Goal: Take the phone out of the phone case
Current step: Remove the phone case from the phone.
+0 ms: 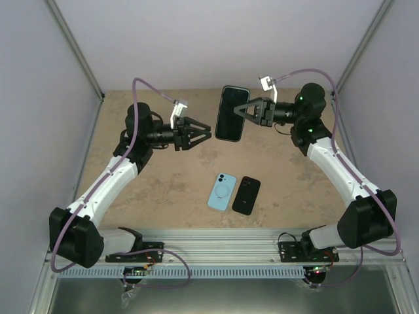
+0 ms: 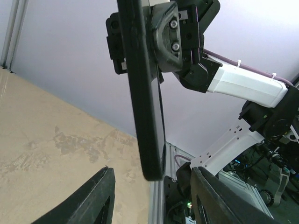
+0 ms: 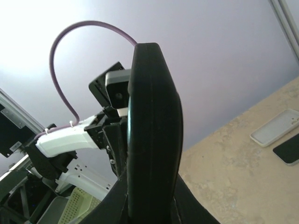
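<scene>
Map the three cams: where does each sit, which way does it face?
Top external: above and behind the bases, looking down at the table; both arms, left gripper open, right gripper clamping the phone.
Left wrist: faces the right arm across the phone's edge; own fingers at bottom.
Right wrist: faces the left arm past the phone; own fingers at bottom.
Shared: wrist views face each other, phone between.

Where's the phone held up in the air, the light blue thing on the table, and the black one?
Held phone [image 1: 232,113]: top view, middle of its dark face.
Light blue case [image 1: 222,191]: top view, its centre.
Black phone [image 1: 246,195]: top view, its centre.
</scene>
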